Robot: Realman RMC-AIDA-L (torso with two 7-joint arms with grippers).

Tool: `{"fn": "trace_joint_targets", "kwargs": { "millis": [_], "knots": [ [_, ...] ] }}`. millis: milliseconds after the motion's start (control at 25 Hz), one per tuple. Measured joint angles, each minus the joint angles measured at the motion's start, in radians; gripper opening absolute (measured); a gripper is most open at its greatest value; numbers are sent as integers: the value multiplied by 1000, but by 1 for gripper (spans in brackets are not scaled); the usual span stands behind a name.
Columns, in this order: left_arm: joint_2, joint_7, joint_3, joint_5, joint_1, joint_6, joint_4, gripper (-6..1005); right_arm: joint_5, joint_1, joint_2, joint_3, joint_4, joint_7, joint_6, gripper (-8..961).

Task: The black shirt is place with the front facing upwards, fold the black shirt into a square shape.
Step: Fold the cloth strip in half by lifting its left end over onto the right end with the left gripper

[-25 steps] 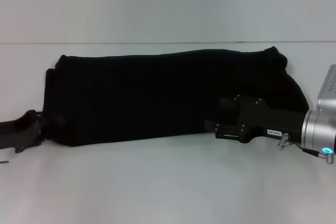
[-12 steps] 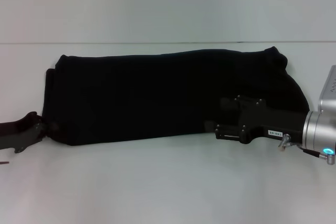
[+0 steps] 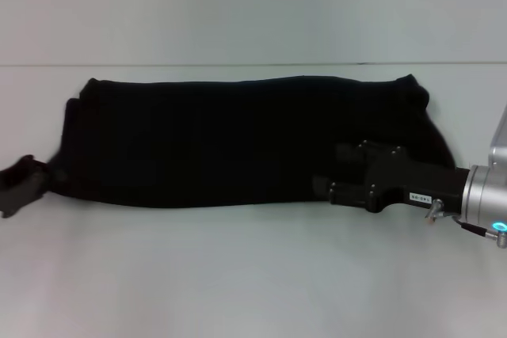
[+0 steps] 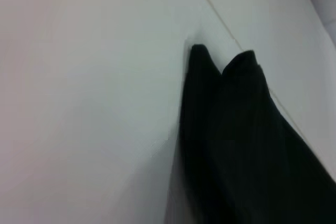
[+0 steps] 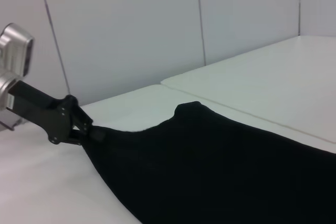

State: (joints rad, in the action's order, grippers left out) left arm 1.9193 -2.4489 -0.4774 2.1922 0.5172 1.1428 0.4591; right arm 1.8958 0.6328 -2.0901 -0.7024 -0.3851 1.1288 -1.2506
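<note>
The black shirt lies as a long band across the white table, plain black side up, with no lettering showing. My left gripper is at the table's far left, shut on the shirt's left end. The right wrist view shows that same left gripper pinching a corner of the shirt, which is drawn taut. My right gripper rests over the shirt's near edge toward the right, black against black. In the left wrist view only the shirt's end appears, with two pointed corners.
The white table has bare surface in front of and behind the shirt. A thin seam runs across the table just behind the shirt. White wall panels stand beyond the table's left end.
My left gripper has moved left toward the picture's edge, drawing the shirt's left end with it. The band's near left corner is now pulled out, its near edge curved. My right gripper has shifted only slightly.
</note>
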Motion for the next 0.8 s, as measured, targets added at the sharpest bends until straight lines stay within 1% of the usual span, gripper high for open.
{"fn": "trace_joint_targets", "kwargs": {
  "millis": [160,240,280,320,480,600,640,720,800],
  "knots": [
    [-23,0,36,0,-20,2,13,44,0,-9,2,38,-4,2,2,842],
    [-40,0,67,0,-29,3,15,44,0,-15,3,55,-8,5,4,842],
    [-40,0,67,0,-29,3,15,44,0,-19,5,65,-10,7,4,842],
    [-56,0,100,0,-38,3,16,44,0,-22,6,73,-11,8,4,842],
    [-71,0,144,0,-39,14,18,44,0,-33,9,96,-11,8,10,842],
    [-68,2,166,-11,-16,44,21,44,0,-40,9,107,-9,8,21,842],
    [-62,11,170,-33,10,64,21,44,0,-42,9,110,-7,8,27,842],
    [-55,25,170,-58,37,76,19,44,0,-48,9,115,-5,8,41,841],
    [-37,52,166,-97,91,88,12,44,0,-57,9,120,-4,8,54,841]
  ]
}}
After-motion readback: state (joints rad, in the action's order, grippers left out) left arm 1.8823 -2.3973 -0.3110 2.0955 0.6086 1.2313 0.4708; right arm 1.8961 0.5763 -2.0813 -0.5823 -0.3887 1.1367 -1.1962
